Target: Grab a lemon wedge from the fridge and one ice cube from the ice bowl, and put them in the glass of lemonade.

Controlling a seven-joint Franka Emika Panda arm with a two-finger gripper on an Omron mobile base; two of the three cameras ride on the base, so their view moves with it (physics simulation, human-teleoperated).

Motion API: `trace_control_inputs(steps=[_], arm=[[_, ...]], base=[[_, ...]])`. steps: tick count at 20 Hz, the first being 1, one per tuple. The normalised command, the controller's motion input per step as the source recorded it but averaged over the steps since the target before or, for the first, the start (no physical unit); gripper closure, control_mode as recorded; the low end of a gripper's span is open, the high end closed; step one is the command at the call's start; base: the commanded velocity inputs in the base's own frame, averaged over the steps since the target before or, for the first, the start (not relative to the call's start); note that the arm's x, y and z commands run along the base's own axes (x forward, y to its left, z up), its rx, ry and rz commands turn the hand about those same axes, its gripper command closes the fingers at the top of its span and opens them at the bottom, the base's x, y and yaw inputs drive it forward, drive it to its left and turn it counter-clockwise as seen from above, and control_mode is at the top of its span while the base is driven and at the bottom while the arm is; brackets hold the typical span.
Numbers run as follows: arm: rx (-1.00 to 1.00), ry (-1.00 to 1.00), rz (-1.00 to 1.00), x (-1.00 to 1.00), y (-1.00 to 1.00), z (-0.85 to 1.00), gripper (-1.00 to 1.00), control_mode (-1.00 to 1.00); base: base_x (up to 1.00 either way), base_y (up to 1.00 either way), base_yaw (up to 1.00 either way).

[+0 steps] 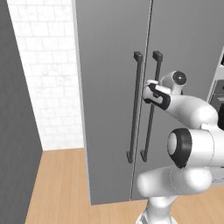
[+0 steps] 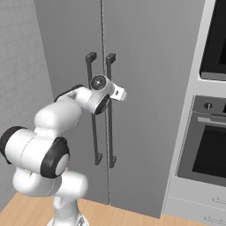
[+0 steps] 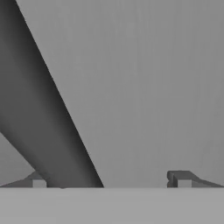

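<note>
The fridge [image 1: 109, 109] [image 2: 145, 88] stands straight ahead, tall and matte grey, with both doors shut. Two long dark bar handles run down its middle. My gripper [image 1: 148, 90] [image 2: 120, 93] is open at the right door's handle [image 1: 151, 127] [image 2: 110, 132], about a third of the way down the bar. In the hand view the handle [image 3: 52, 131] crosses as a dark slanted bar against the door [image 3: 153, 87], passing between my spread fingertips and close to the left one; the gripper [image 3: 111, 181] holds nothing. The lemon wedge, ice cube, ice bowl and glass of lemonade are out of view.
Right of the fridge is a black-glass oven [image 2: 212, 150] with another dark glass panel [image 2: 216, 39] above it and pale drawers [image 2: 194, 203] below. A white brick wall [image 1: 43, 78] and a dark grey wall [image 1: 13, 131] close in the left side. The floor [image 1: 57, 188] is light wood.
</note>
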Motion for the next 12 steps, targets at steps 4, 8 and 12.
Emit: trace_control_inputs(steps=[4,8,12], arm=[[-0.05,-0.13,0.00,0.71,-0.02,-0.12,-1.00,-1.00],[-0.07,-0.19,0.00,0.66,0.00,-0.27,-1.00,-1.00],[-0.04,-0.05,-0.01,0.74,-0.01,-0.15,-1.00,-1.00]], base=[[0.00,0.00,0.00],[0.00,0.00,0.00],[0.00,0.00,0.00]])
